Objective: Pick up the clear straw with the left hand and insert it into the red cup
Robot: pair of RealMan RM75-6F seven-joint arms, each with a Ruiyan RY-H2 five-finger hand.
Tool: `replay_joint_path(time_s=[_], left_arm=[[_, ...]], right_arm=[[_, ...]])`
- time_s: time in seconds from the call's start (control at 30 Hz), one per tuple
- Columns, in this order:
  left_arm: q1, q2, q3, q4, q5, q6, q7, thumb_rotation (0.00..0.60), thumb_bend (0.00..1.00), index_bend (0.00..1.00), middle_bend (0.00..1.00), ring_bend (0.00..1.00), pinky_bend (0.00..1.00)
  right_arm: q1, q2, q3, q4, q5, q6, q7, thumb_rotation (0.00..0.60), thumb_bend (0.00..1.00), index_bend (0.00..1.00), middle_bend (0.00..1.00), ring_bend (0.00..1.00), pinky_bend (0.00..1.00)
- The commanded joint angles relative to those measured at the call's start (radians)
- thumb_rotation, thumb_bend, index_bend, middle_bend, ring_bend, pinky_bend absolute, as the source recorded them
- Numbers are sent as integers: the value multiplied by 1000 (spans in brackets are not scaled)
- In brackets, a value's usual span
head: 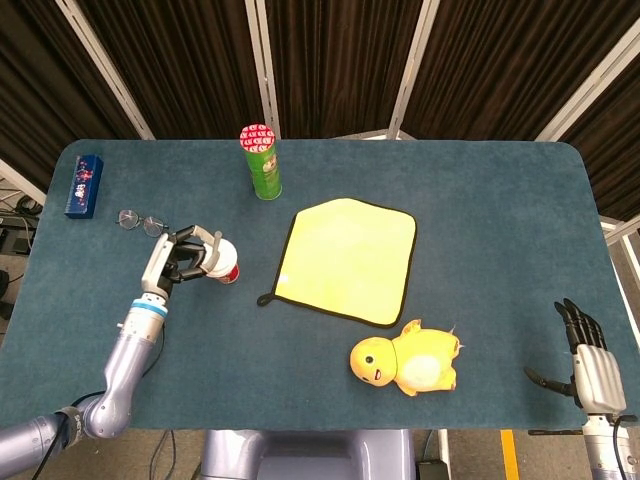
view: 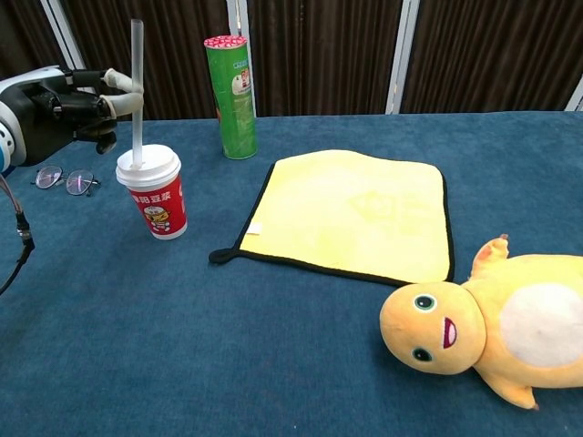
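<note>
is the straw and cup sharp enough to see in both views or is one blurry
Chest view: the straw and red cup are close and crisp, evenly lit, no glare. Head view: in focus but small, the straw hard to make out beside the left hand.

Silver arms, blue band, black robot hand [view: 68, 105]

Left hand [view: 64, 102]: beside the red cup [view: 154, 196], pinching the clear straw [view: 137, 91] that stands upright through the lid; glasses [view: 64, 179] lie just below it on the table [head: 480, 200]
Behind cup: green can [view: 231, 96] stands upright, a bare gap between
Right of cup: yellow cloth [view: 355, 214] lies flat; plush dinosaur [view: 483, 323] beyond
Right hand [head: 590, 362]: at the table's near right corner, bare cloth around it
</note>
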Motion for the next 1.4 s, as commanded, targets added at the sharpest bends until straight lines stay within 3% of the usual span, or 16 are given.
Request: replay_joint_path(time_s=[0.03, 0.7, 0.87, 1.17, 1.27, 1.4], left_arm=[[1, -1, 3, 4, -2, 3, 4, 600, 320, 480, 914, 868, 742], [41, 47, 6, -46, 12, 49, 3, 600, 294, 458, 910, 860, 742], [46, 60, 5, -56, 9, 50, 1, 600, 205, 458, 902, 850, 741], [50, 76, 4, -83, 8, 58, 11, 600, 199, 457, 887, 837, 729], [60, 92, 18, -101, 40, 88, 46, 600, 199, 429, 808, 773, 631], [86, 147, 99, -123, 168, 183, 256, 600, 198, 340, 508, 531, 359]], right_arm=[[0, 0, 0, -1, -1, 1, -1, 600, 73, 0, 0, 0, 0], [-2, -1, -4, -5, -1, -1, -11, 600, 73, 0, 0, 0, 0], [-3, -2, -6, -7, -5, 4, -17, 600, 73, 0, 0, 0, 0], [-3, -1, -5, -5, -3, 1, -18, 600, 74, 0, 0, 0, 0], [-3, -1, -6, -4, -5, 2, -18, 600, 73, 0, 0, 0, 0], [-2, 0, -6, -2, -4, 0, -17, 600, 73, 0, 0, 0, 0]])
